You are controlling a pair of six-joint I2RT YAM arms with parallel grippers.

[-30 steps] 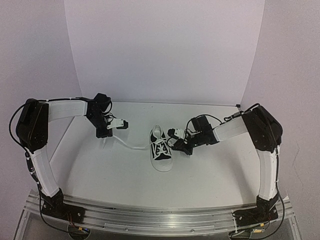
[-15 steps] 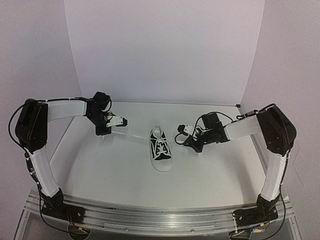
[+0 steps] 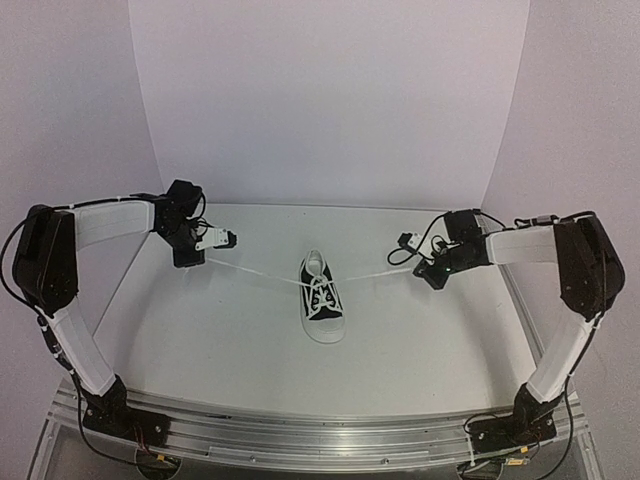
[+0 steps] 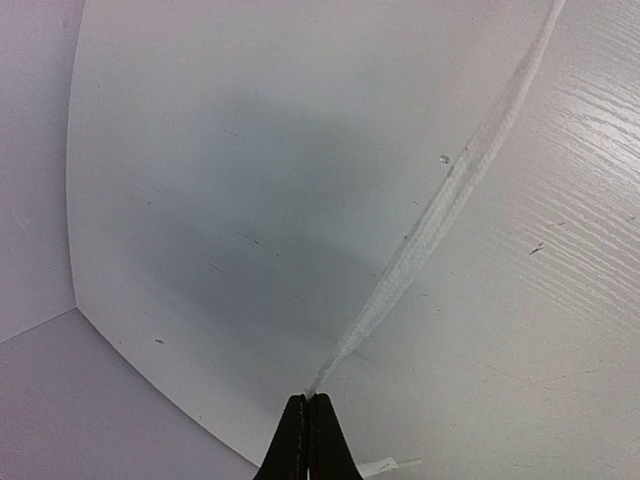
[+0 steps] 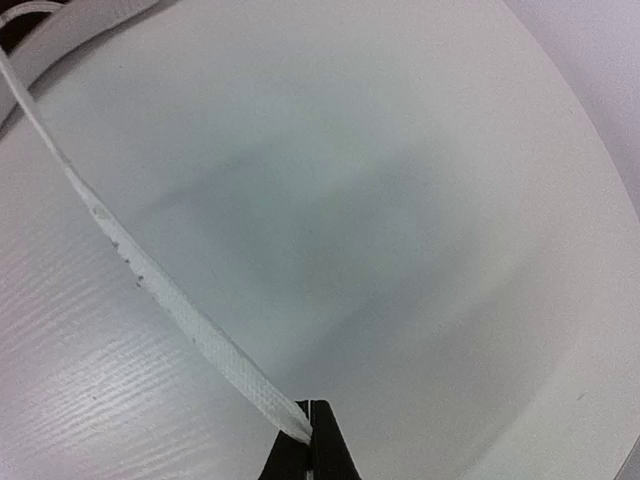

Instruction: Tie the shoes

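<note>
The small black shoe [image 3: 322, 300] with a white toe sits in the middle of the white worktop [image 3: 230, 345]. Its toe points to the near edge. The left lace [image 3: 255, 272] runs out from it to one side and the right lace [image 3: 375, 273] to the other. Both are pulled straight. The left tool [image 4: 307, 415] is pinched tight on the left lace. The right tool [image 5: 311, 425] is pinched tight on the right lace. The tools are well apart.
</note>
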